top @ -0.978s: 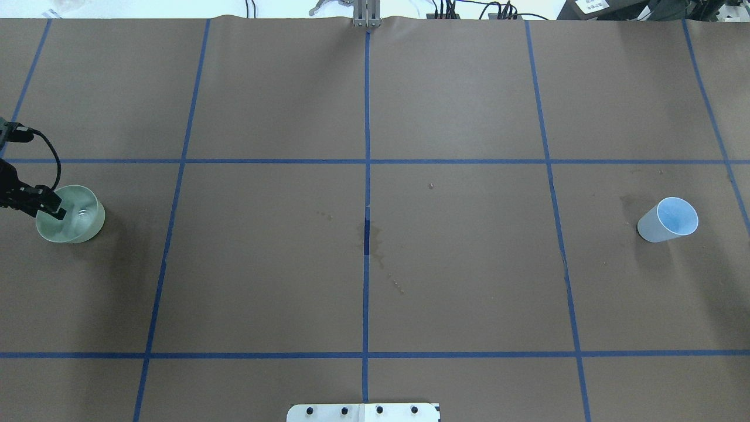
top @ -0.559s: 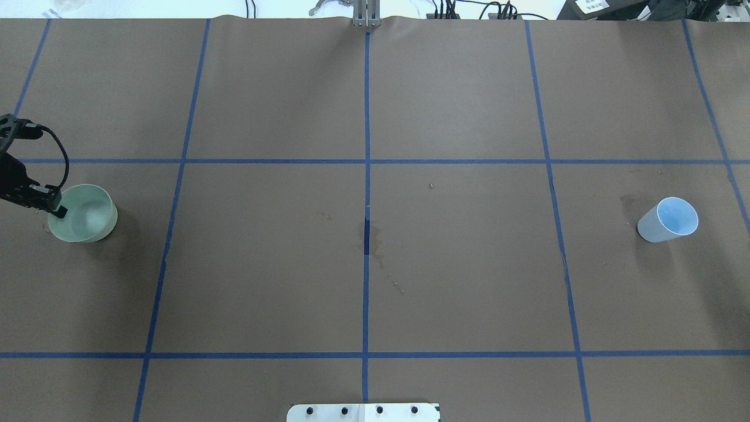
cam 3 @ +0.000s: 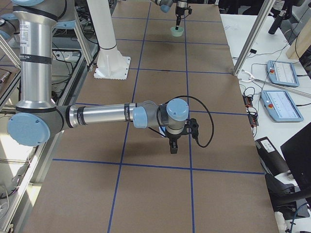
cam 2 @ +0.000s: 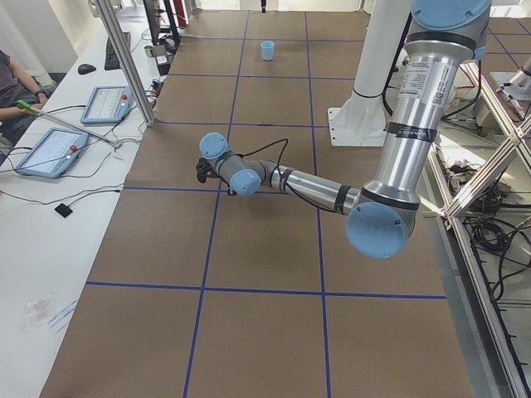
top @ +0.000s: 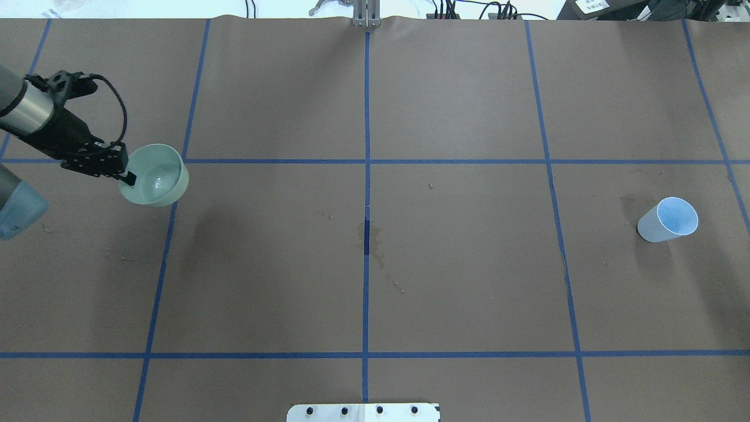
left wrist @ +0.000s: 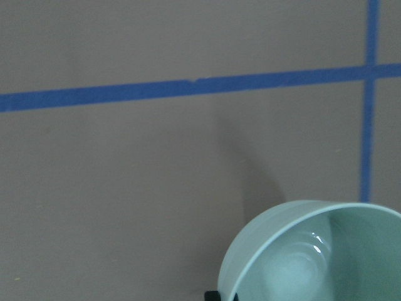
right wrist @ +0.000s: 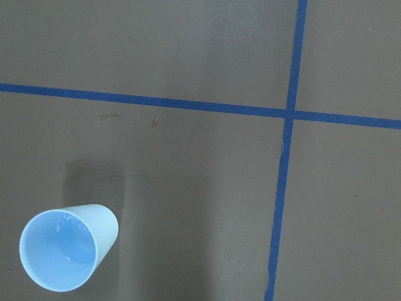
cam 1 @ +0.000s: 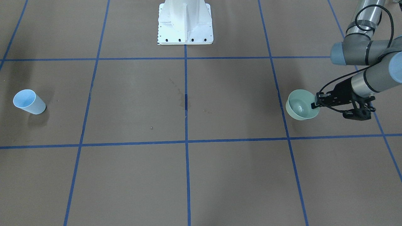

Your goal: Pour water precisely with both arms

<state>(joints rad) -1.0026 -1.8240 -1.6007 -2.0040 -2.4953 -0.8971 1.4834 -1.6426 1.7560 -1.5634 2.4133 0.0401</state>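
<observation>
Left gripper [top: 128,175] closed on the near rim of a pale green bowl [top: 157,176], one finger [top: 130,177] inside the wall and the other outside it; the bowl extends from the fingertips away from the left arm [top: 26,114], mouth upward. The bowl's shadow falls on the brown worktop [top: 469,281] apart from the bowl, which indicates that it is held clear of the surface. The water [left wrist: 316,248] sits in the bottom of the bowl, just beyond and below the fingertips, and shows only as white glints; the same glints appear in the front-facing view [cam 1: 300,109], where the left gripper [cam 1: 315,105] pinches the bowl [cam 1: 298,110] at its rim. The right gripper [cam 3: 173,145] shows in the exterior right view alone, pointing down at the end of the right arm [cam 3: 102,115], and it is wide open. A light blue cup [right wrist: 66,254] stands upright and open-mouthed on the worktop below the right wrist camera, off toward the lower left corner of that view; it is well apart from the left gripper, at the opposite end of the worktop [top: 668,220]. Blue tape lines [top: 366,161] divide the worktop into squares, and a dark stain [top: 370,240] marks its middle, between the two grippers.
</observation>
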